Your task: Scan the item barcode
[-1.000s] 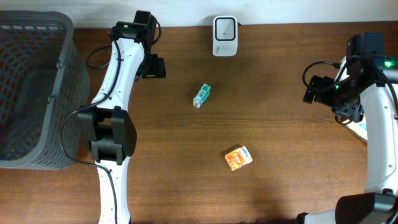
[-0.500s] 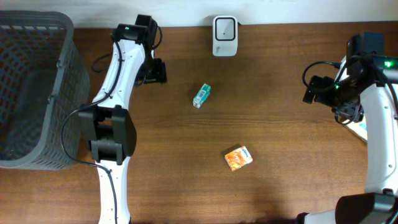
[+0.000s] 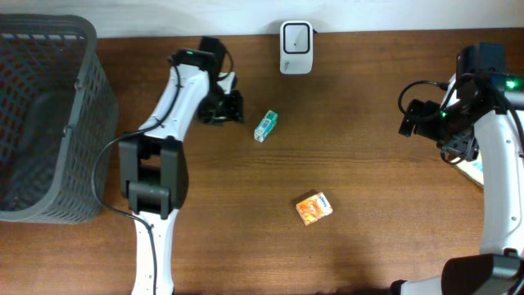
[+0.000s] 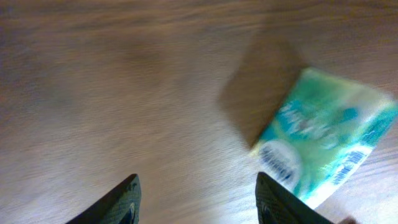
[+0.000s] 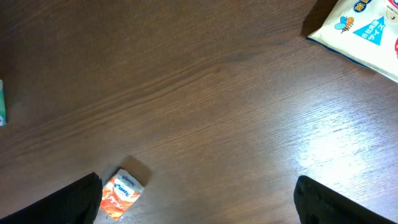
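Left wrist view: green packet (image 4: 323, 149) standing on its edge on the counter (image 4: 124, 93), just beside my left tool (image 4: 198, 190), fingers (image 4: 118, 204) apart, empty. I judge it light, soft, slippery; I'd pinch across its narrow sides. Right tool (image 5: 202, 202) gapes too.

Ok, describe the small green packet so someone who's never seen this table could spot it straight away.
Start at the white scanner standing at the far middle edge of the wooden table. A little way in front of it stands the small green packet. It is teal and white, unlike the orange packet lying nearer the front edge.
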You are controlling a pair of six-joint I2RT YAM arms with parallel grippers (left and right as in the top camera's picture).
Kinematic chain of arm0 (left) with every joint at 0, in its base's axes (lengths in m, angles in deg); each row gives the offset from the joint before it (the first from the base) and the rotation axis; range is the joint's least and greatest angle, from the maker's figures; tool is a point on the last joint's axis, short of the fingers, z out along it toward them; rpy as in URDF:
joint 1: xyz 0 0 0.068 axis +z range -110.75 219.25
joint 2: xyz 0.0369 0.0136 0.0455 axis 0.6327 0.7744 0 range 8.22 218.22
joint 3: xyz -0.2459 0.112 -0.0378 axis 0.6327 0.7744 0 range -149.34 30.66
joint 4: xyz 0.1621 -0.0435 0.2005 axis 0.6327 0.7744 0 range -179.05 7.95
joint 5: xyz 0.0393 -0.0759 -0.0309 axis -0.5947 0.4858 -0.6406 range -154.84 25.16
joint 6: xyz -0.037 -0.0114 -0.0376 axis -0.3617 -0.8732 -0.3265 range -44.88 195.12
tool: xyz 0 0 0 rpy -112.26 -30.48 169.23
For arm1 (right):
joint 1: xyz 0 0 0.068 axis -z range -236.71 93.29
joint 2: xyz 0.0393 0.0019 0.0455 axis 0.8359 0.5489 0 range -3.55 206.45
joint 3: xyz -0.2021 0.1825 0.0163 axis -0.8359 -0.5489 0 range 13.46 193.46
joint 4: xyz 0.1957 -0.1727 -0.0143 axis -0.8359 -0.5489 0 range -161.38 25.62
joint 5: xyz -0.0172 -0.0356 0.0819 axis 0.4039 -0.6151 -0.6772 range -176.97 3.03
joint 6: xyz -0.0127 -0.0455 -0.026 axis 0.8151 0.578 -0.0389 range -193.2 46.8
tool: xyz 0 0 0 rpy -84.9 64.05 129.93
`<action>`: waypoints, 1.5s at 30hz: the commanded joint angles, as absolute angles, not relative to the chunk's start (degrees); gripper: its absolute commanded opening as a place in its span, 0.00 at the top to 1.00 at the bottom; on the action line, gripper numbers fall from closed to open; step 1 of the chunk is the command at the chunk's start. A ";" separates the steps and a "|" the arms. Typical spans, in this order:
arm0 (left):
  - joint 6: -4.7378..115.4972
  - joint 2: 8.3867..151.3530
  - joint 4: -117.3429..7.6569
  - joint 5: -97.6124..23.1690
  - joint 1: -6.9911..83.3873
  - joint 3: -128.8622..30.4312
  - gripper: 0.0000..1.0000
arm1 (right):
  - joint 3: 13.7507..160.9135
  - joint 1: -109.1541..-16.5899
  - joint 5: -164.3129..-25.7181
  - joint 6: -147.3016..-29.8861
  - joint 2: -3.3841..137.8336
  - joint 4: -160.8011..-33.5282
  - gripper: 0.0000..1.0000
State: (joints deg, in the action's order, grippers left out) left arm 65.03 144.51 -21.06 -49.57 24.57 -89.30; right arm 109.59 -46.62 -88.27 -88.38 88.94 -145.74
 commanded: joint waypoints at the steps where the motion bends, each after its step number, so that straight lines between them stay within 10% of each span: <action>1: 65.82 144.34 -24.56 -48.48 21.12 -87.55 0.50 | 109.35 -46.56 -87.33 -88.46 88.81 -145.72 0.02; 12: 65.93 144.25 -23.69 -41.92 11.65 -87.62 0.58 | 109.35 -46.56 -87.33 -88.46 88.81 -145.72 0.02; 45: 68.29 139.35 -7.56 -67.30 24.05 -105.19 0.13 | 109.35 -46.56 -87.33 -88.46 88.81 -145.72 0.02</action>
State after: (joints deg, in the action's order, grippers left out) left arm 67.85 139.79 -7.05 -63.78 23.81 -105.30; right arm 109.59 -46.62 -88.27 -88.38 88.94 -145.74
